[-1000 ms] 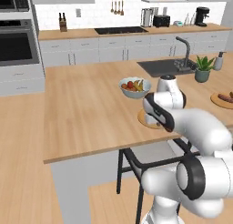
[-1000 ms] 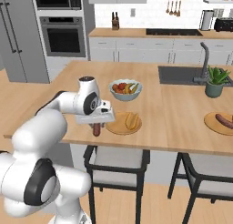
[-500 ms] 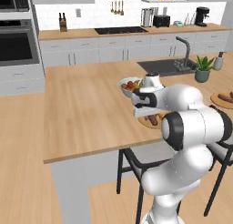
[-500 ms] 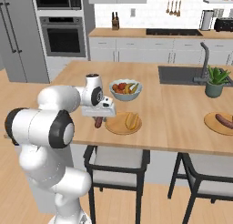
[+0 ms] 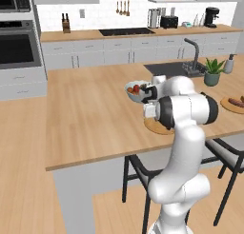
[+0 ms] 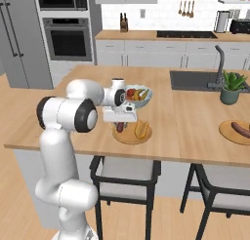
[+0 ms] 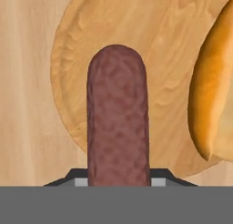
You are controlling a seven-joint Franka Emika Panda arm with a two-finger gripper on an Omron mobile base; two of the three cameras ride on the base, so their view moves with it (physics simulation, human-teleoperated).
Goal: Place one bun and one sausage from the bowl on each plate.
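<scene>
Hand (image 6: 120, 128) clamped tight on sausage (image 7: 118, 118), over plate (image 7: 136, 45) w/ bun (image 7: 214, 86). Lower it flat beside bun, inside rim, before you release.

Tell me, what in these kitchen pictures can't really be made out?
- Fingers: in the hand view only their tips show beside the sausage, and the bottom edge cuts them off.
- Bun: cut off by the right edge of the hand view.
- Near plate: in the left base view the white arm hides most of it.
- Fruit bowl: the individual fruits are too small to name in the right base view.
</scene>
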